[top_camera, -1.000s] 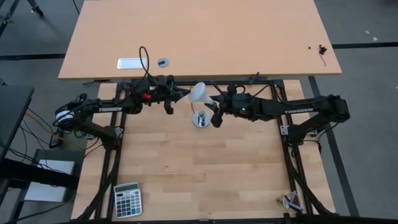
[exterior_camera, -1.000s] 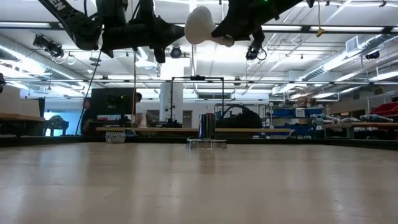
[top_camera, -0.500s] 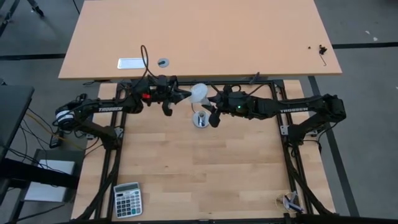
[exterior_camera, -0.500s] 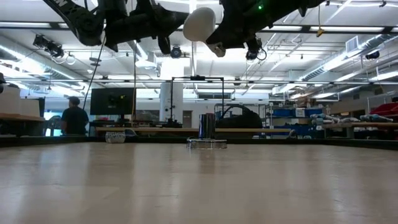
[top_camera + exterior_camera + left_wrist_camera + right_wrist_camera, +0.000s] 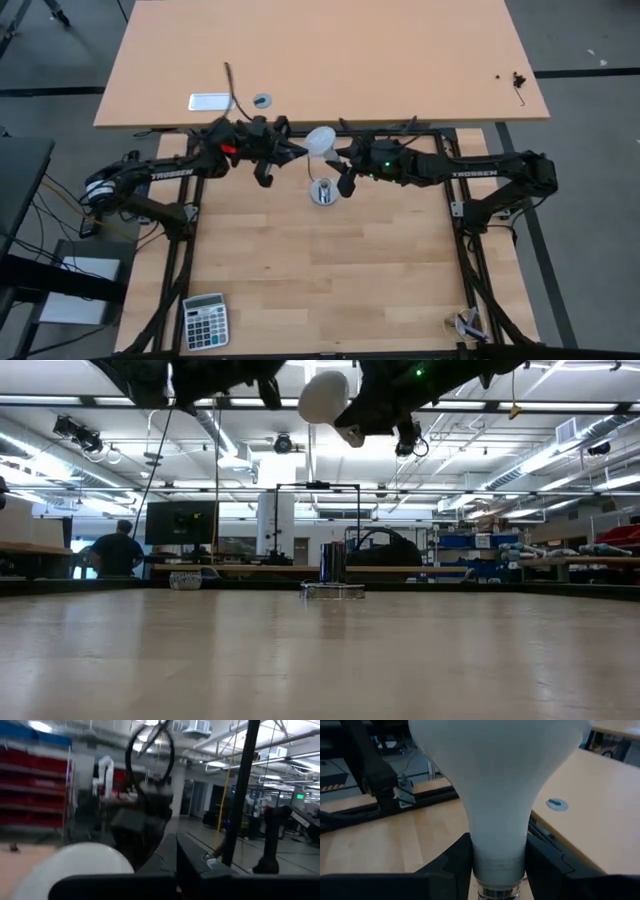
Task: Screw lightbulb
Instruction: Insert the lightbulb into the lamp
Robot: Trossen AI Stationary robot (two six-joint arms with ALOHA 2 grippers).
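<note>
The white lightbulb (image 5: 320,141) is high above the table, just on the far side of the silver socket (image 5: 322,192). The socket stands upright on its round disc (image 5: 333,591). My right gripper (image 5: 340,160) is shut on the bulb, whose dome (image 5: 323,396) faces my left arm. My left gripper (image 5: 278,164) is shut beside the dome on the table's left and touches nothing. The dome shows in the left wrist view (image 5: 75,867). My right gripper pinches the bulb's narrow neck (image 5: 497,852) between its two fingers (image 5: 456,865), just above the metal screw base (image 5: 497,893). The fingers come roughly level from the table's right and lie along the bulb. The bulb is lifted clear, its dome pointing away from the gripper.
A calculator (image 5: 205,320) lies at the near left corner and a small object (image 5: 468,325) at the near right. A second table (image 5: 400,60) beyond the far edge carries a silver plate (image 5: 210,101) and a grey disc (image 5: 262,100). A person (image 5: 118,550) stands in the room behind.
My left gripper has risen and gone a little toward the far edge, its fingers now out of the low view's top. My right gripper has carried the bulb slightly toward the far edge, still clear above the socket.
</note>
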